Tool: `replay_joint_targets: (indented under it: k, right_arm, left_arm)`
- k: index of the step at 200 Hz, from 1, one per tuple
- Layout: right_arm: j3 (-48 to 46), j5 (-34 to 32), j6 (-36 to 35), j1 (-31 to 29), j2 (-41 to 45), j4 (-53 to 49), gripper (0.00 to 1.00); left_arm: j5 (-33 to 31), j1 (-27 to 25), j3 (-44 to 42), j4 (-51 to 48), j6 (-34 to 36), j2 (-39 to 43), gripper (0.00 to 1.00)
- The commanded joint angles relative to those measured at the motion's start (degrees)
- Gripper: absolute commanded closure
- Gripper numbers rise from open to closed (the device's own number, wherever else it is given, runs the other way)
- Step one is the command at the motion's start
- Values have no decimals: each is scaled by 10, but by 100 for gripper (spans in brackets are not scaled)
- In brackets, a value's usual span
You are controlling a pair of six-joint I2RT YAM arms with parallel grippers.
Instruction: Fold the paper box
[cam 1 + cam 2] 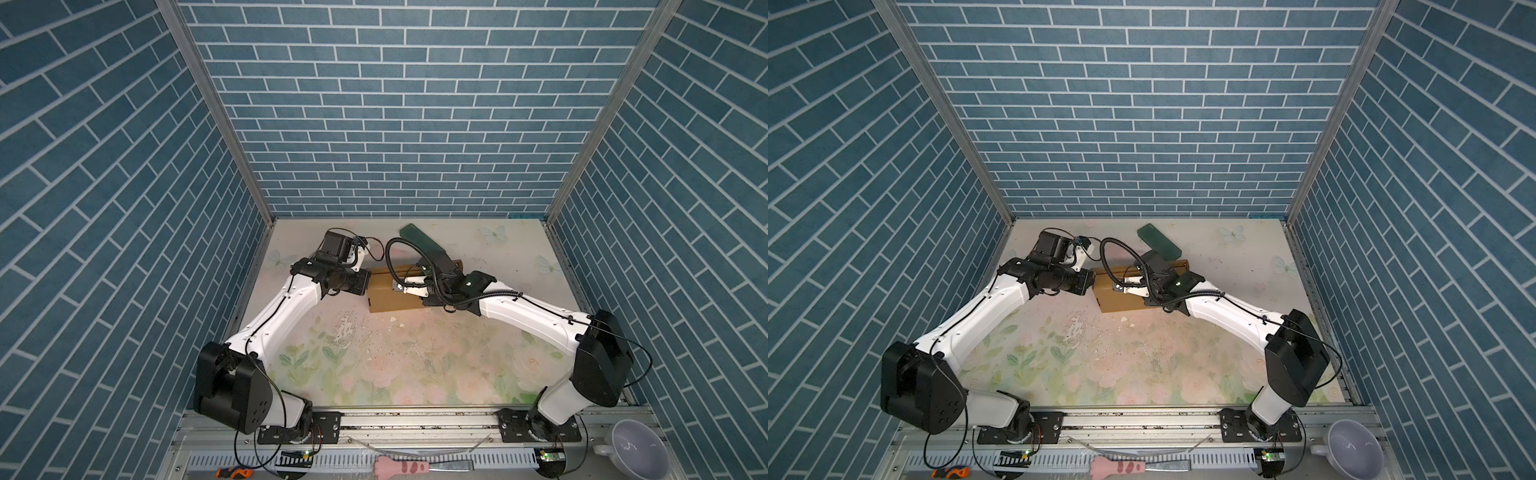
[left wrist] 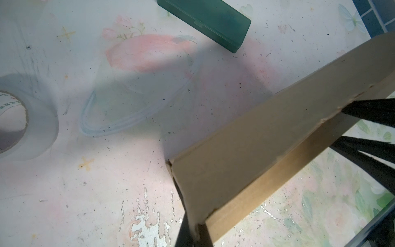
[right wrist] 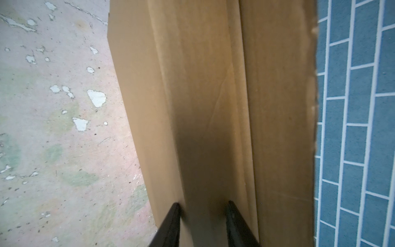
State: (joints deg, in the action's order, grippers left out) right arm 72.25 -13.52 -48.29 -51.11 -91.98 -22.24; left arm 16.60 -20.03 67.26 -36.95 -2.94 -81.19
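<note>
The box (image 1: pixel 390 297) (image 1: pixel 1121 301) lay folded on the bench (image 1: pixel 415 365), close to the far edge and about midway between the left and right edges, with its long side running roughly along that edge. The left hand (image 2: pixel 195 226) was at the box's left end, clenched on a thin cardboard edge at the near-left corner, one dark finger (image 2: pixel 184 231) on either side of it. The right hand (image 3: pixel 203 207) reached over the box from the right. Its jaws stood somewhat apart with a strip of cardboard (image 3: pixel 203 107) between the two tips, and I could not tell whether they were clamping it or only touching. From the left wrist, dark fingers (image 2: pixel 367 112) of that hand showed against the box's top fold and its front wall (image 2: pixel 267 181). Beyond the strip, in the right wrist view, a further brown panel (image 3: pixel 282 107) rose with a ragged corrugated rim against the blue brick wall (image 3: pixel 354 128). A dark green case (image 1: pixel 424 245) (image 1: pixel 1160 241) (image 2: pixel 205 21) lay flat and askew between the box and the far edge, near the box but apart from it. A roll of clear tape (image 2: pixel 27 119) lay on the bench towards the left, well apart from the box. The bench cover was worn, with white flaked patches (image 1: pixel 345 328) just in front of the box. Past the near edge, by the rail, stood a pale cup (image 1: pixel 636 446) at the right and an orange-handled screwdriver (image 1: pixel 232 472) at the left.
</note>
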Motion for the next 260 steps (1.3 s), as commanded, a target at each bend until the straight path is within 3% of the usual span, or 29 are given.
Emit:
replay_joint_targets:
  k: [1, 48, 93, 141, 177, 218, 260]
  right_arm:
    - [-16, 3, 3, -3, -14, -2, 67]
    - [-16, 8, 7, -3, -19, -3, 70]
    - [-13, 13, 9, 0, -21, -7, 71]
    - [-3, 25, 19, 6, -28, -16, 73]
    - [11, 31, 25, 12, -34, -30, 70]
    - [23, 48, 35, 18, -35, -42, 71]
    - [26, 60, 49, 22, -39, -46, 72]
  left_arm:
    - [14, -8, -10, -90, 7, -6, 93]
    - [19, -5, -1, -102, 9, 9, 86]
    - [55, 11, 23, -109, 6, 41, 72]
    - [115, 39, 24, -89, -13, 69, 67]
    - [109, 69, 7, -60, -29, 95, 56]
    - [56, 71, 9, -46, 18, 99, 47]
    - [67, 69, -13, -19, -2, 98, 46]
